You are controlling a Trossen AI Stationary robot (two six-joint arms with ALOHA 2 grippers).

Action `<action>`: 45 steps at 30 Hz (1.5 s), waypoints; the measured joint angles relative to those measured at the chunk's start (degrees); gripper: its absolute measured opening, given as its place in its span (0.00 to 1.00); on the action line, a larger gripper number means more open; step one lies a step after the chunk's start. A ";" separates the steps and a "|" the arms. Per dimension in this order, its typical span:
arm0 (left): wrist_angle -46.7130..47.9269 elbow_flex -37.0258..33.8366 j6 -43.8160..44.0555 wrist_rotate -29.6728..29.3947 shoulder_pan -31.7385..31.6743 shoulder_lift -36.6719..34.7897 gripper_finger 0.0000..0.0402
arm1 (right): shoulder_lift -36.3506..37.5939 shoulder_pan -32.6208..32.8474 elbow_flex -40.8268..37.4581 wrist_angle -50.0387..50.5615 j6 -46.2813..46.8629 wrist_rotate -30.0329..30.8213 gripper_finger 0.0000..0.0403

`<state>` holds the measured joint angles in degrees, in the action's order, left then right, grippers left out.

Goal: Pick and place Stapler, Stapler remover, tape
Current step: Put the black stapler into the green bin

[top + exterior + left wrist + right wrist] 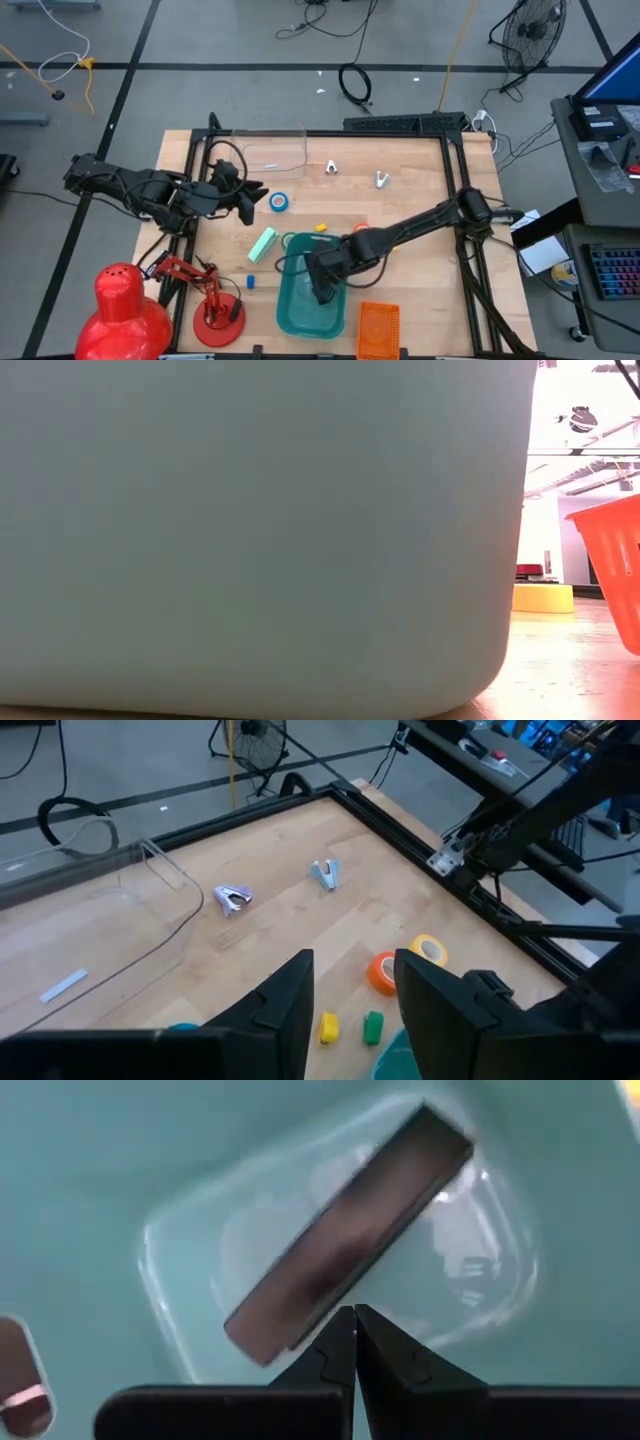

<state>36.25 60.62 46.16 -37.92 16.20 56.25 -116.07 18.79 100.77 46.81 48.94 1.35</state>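
My right gripper [322, 288] [355, 1318] is shut with nothing between its fingers and points down into the teal bin [296, 318]. Below it, a dark bar-shaped stapler [345, 1240] lies flat on the bin's floor. My left gripper [250, 203] [350, 995] waits open near the table's left edge. A blue tape roll [279, 202] and a light green stapler [263, 244] lie on the table beside it. Two stapler removers [232, 898] [326, 873] lie toward the far edge. An orange tape roll [383, 972] and a yellow one [430, 949] lie flat mid-table.
A clear container [270, 150] stands at the far edge, an orange basket [378, 328] right of the bin, and a red lamp [125, 305] at the near left. Small yellow [328, 1028] and green [372, 1027] blocks lie near the bin. The bin's wall [260, 530] fills the low view.
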 joint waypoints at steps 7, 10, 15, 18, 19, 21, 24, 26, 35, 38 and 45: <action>0.09 0.00 -0.05 0.42 0.11 0.00 0.36 | -4.35 -0.48 3.71 3.38 -2.88 -1.59 0.00; 0.10 0.00 -0.28 0.44 0.11 0.00 0.36 | -5.57 -0.50 3.69 5.50 -3.75 -1.52 0.00; 0.07 0.00 -0.74 0.42 0.11 0.00 0.36 | -5.95 -0.57 3.69 4.39 -3.82 -1.39 0.00; 0.09 0.00 -1.19 0.40 0.11 0.00 0.36 | -5.95 -0.50 3.69 4.05 -3.53 -1.43 0.00; 0.09 0.00 -1.26 0.40 0.11 0.00 0.36 | -5.95 -0.50 3.69 3.69 -3.32 -1.56 0.00; 0.09 0.00 -1.26 0.40 0.11 0.00 0.36 | -5.95 -0.50 3.68 3.52 -3.23 -2.12 0.00; 0.09 0.00 -1.26 0.24 0.11 0.00 0.36 | -5.91 -0.43 3.69 3.17 -2.28 -3.16 0.00; 0.09 0.00 -1.26 -0.03 0.11 0.00 0.36 | -5.91 -0.35 3.69 3.17 -1.79 -3.99 0.00; 0.07 0.00 -1.26 -0.71 0.11 0.00 0.36 | -5.38 1.60 9.30 5.29 -4.06 -2.46 0.00; 0.05 0.00 -1.26 -0.71 0.16 0.00 0.36 | -5.47 1.77 10.08 5.57 -7.55 -1.80 0.00; -0.08 0.00 -1.04 -1.11 1.15 0.00 0.36 | -6.79 1.53 10.18 8.19 -23.47 -6.15 0.00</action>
<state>36.17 60.62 45.12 -39.03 17.35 56.25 -122.85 20.32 110.96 55.00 25.48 -4.79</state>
